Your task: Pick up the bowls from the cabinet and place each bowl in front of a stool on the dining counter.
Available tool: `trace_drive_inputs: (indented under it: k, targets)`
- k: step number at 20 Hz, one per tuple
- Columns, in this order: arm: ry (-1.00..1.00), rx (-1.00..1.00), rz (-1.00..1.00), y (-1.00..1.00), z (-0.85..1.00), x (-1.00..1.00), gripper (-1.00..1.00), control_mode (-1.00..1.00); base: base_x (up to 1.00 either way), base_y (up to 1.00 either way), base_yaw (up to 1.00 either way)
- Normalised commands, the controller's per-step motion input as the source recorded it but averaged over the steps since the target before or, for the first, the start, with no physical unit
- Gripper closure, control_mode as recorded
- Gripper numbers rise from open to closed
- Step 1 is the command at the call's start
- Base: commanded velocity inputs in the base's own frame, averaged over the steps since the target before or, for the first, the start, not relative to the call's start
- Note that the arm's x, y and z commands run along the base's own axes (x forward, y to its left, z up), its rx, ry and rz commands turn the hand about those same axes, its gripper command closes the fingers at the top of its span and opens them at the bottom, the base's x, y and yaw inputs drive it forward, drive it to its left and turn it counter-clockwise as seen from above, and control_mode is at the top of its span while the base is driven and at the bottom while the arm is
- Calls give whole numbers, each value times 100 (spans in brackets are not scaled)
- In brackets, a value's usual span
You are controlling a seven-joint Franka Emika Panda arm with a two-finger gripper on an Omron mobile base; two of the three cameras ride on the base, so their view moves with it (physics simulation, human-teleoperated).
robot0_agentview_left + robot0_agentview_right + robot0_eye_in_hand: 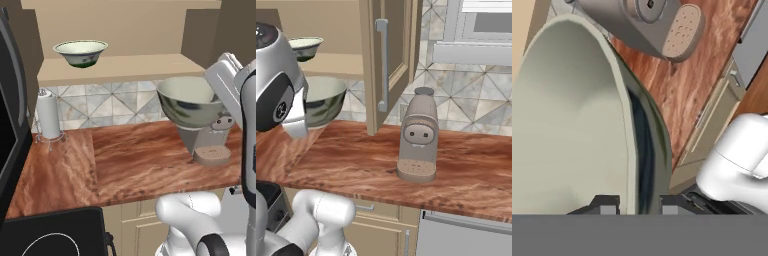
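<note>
Above the kitchen counter: hand clamped on deeper bowl's rim; carry under way, dining counter next, probably.

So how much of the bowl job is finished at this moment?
Nothing is delivered yet. In hand: the claw grips the rim of the deeper glossy pale-green bowl, held in the air above the reddish-brown wooden counter. Left: the wide flared bowl waits on the beige cabinet shelf; both need placing.
</note>
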Motion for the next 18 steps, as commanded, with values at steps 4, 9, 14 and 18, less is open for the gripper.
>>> trace_drive_inputs:
  k: [4,9,14,18]
  targets:
    - [0,0,0,0,-2,-10,100,100,-67,-6,0]
    - [0,0,0,0,0,0,100,100,-100,-47,-19]
    - [0,0,0,0,0,0,100,100,-94,-19,-66]
    - [0,0,0,0,0,0,100,100,-73,0,-87]
